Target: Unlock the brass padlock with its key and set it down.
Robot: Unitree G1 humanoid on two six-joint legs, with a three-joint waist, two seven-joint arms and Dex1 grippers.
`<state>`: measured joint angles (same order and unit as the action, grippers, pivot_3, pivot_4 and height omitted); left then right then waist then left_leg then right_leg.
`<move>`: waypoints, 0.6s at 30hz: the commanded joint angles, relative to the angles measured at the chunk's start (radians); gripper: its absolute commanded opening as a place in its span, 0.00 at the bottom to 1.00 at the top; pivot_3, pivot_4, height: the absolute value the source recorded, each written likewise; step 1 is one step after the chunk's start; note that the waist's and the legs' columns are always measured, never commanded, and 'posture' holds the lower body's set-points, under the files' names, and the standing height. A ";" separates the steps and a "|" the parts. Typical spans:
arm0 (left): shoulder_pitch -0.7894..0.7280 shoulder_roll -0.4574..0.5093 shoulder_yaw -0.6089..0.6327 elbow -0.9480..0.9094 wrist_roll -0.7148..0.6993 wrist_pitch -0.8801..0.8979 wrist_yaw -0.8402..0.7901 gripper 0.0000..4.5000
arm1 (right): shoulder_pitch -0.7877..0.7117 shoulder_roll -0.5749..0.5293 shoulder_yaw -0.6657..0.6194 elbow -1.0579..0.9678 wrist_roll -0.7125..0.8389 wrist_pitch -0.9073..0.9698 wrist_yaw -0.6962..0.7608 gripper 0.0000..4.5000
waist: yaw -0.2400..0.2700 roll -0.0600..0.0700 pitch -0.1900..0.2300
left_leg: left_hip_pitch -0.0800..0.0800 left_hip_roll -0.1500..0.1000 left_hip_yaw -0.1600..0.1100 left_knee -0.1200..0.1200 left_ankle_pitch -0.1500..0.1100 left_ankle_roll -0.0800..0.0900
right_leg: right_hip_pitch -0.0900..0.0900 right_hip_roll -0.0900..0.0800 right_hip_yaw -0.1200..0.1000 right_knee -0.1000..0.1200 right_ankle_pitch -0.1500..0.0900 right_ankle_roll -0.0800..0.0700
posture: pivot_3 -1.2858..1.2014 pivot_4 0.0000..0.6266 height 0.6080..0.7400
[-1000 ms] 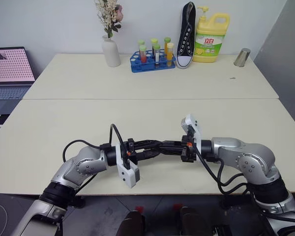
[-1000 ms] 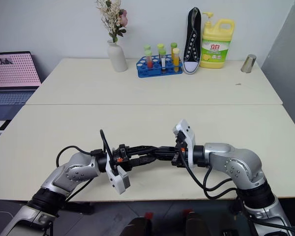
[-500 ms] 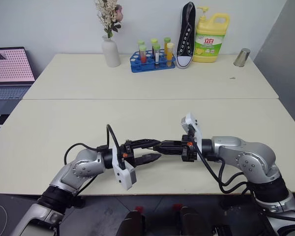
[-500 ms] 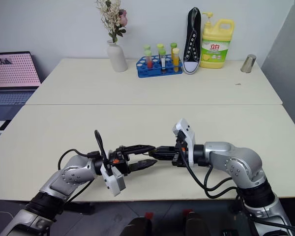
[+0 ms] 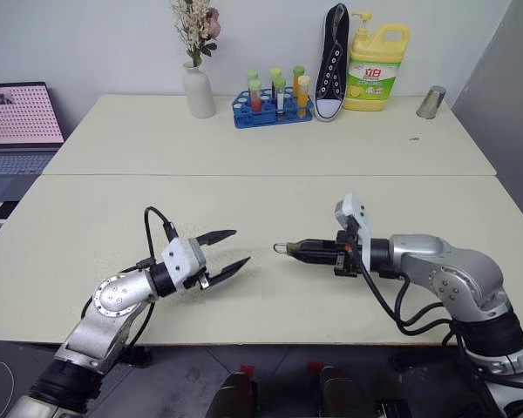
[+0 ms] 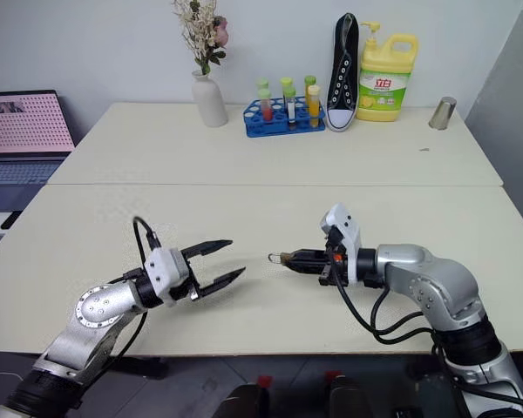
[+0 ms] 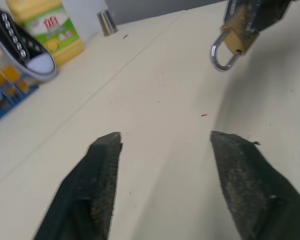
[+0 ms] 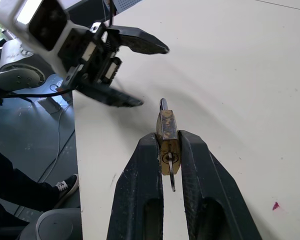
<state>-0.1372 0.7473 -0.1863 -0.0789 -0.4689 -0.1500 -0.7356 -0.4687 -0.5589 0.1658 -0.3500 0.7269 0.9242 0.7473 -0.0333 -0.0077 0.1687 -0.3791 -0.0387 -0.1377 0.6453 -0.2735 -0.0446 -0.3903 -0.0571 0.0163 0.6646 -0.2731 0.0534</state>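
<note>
The right pincer (image 8: 168, 150) is clamped on the brass padlock (image 8: 168, 142), squeezing the gold body from both flat sides so that the silvery shackle (image 7: 223, 54) pokes out past the fingertips toward the other arm while the keyhole end faces back toward the wrist; in the right wrist view a thin silvery key (image 8: 172, 181) appears to sit in that keyhole, hanging between the two fingers. Held this way, the lock is raised clear of the tabletop (image 5: 270, 209) rather than resting on it, which leaves both the shackle and the key end free to be worked. The left pincer (image 5: 227, 253) hovers well apart from the padlock, its black fingers spread wide and holding nothing, aimed across at the shackle, a stance that looks suited to coming in for a grip on it. From the left wrist view the shackle appears seated in the body at both legs, so the lock reads as not yet opened, though that is hard to tell for sure. A judgement: the unlocking seems unfinished, and the setting down has not been done.
</note>
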 commanded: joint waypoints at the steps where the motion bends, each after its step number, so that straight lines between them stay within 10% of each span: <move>1: -0.053 -0.049 0.025 -0.102 -0.155 0.244 -0.008 0.36 | -0.006 0.003 -0.017 -0.063 0.010 -0.026 0.024 0.03 | 0.001 0.000 0.000 | 0.000 0.000 0.000 0.000 0.000 0.000 | 0.000 0.000 0.000 0.000 0.000 0.000 | 0.52 0.24 1.00; 6: -0.099 -0.103 0.054 -0.133 -0.229 0.415 -0.032 0.00 | 0.002 -0.004 -0.006 -0.098 -0.001 -0.035 0.035 0.03 | -0.002 0.000 0.000 | 0.000 0.000 0.000 0.000 0.000 0.000 | 0.000 0.000 0.000 0.000 0.000 0.000 | 0.52 0.24 1.00; 18: -0.097 -0.163 0.050 -0.193 -0.203 0.556 -0.096 0.00 | 0.012 0.002 -0.010 -0.114 0.003 -0.035 0.028 0.03 | 0.000 0.000 0.000 | 0.000 0.000 0.000 0.000 0.000 0.000 | 0.000 0.000 0.001 -0.001 0.000 0.000 | 0.52 0.24 1.00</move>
<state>-0.2395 0.5812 -0.1467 -0.2281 -0.6803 0.4047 -0.8176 -0.4528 -0.5590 0.1711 -0.4267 0.7252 0.9068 0.7667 -0.0330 -0.0079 0.1688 -0.3789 -0.0383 -0.1374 0.6453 -0.2733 -0.0450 -0.3903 -0.0567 0.0171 0.6640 -0.2731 0.0532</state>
